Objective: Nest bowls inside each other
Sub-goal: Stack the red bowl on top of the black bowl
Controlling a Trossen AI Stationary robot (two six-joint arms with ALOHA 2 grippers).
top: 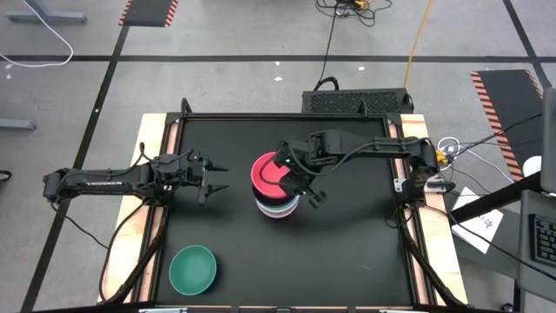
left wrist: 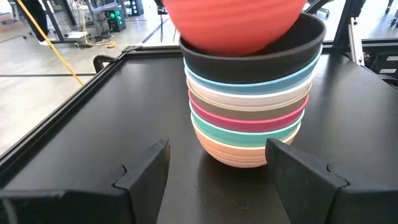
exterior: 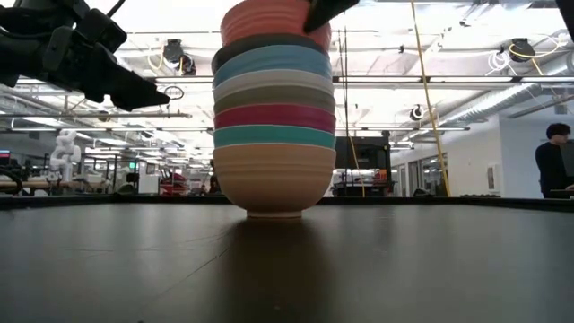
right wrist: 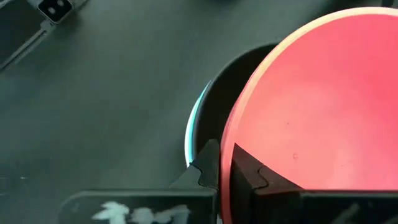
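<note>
Your right gripper (right wrist: 225,177) is clamped on the rim of the red bowl (top: 272,171), holding it tilted over the stack of bowls (exterior: 273,144) at the table's (top: 365,235) centre. Your left gripper (top: 217,176) waits left of the stack — fingers spread wide, empty. The green bowl (top: 192,269) sits alone, near left.

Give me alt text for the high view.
The right gripper, shut on a red bowl, holds it over the bowl stack at the middle of the black table. The left gripper waits open to the stack's left; a green bowl sits alone near the front-left corner.
</note>
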